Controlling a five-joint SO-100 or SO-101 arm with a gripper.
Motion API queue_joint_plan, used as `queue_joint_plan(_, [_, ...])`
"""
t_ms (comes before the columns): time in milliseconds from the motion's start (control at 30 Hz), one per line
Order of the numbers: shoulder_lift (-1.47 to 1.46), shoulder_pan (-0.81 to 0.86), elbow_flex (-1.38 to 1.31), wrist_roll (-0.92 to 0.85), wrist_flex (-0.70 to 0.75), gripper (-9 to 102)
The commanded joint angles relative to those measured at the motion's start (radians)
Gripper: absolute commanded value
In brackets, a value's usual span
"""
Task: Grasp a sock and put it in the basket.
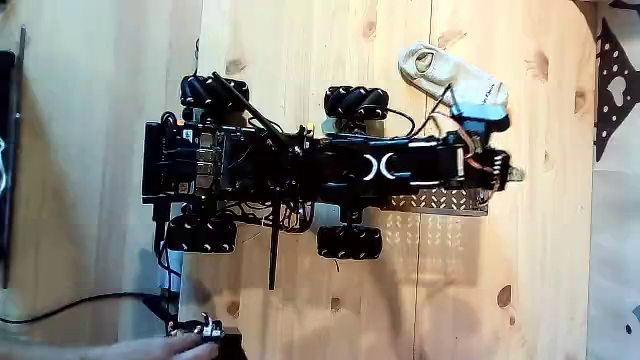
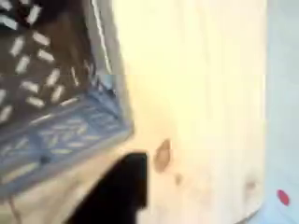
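Trouble, as I judge it, would come from reaching for the sock [image 1: 450, 78] off target: in the fixed view it lies flat on the wooden table [image 1: 300, 40] near the upper right of the wheeled robot [image 1: 260, 165], while the arm [image 1: 400, 165] stretches rightward along the robot's body and ends at the gripper [image 1: 505, 172], which sits below the sock's right end in that view, near it but not over it. A blue part of the arm [image 1: 482, 125] overlaps the sock's lower right edge there, so I cannot tell whether anything touches the fabric. If the fingers come down from this spot they would likely meet bare wood, or catch only the thin toe end, and soft cloth pinched at an edge tends to slip out on the lift. Another risk is dragging the sock against the wheel [image 1: 355, 102] just to its left, where it could snag. The basket [image 1: 440, 203], perforated and partly hidden under the arm in the fixed view, is broad and rectangular, but a sock dropped off centre could still hang over the rim and slide off. In the wrist view the basket [image 2: 56, 121] fills the upper left corner, plain tabletop lies to its right, and a dark blurred shape [image 2: 117, 196] rises from the bottom edge. I cannot tell whether the jaws are apart or together, as both views are too dark or blurred there.
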Motion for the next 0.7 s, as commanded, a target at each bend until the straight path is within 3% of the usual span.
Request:
queue_joint_plan(0, [-0.140,-0.064,-0.224,0.044,0.109,27])
queue_joint_plan(167, [-0.434,-0.268,-0.523,0.126,0.149,27])
queue_joint_plan(333, [-0.624,-0.442,-0.686,0.133,-0.034,26])
queue_joint_plan(433, [-0.666,-0.571,-0.687,-0.008,-0.150,26])
queue_joint_plan(667, [-0.833,-0.764,-0.687,-0.135,-0.144,27])
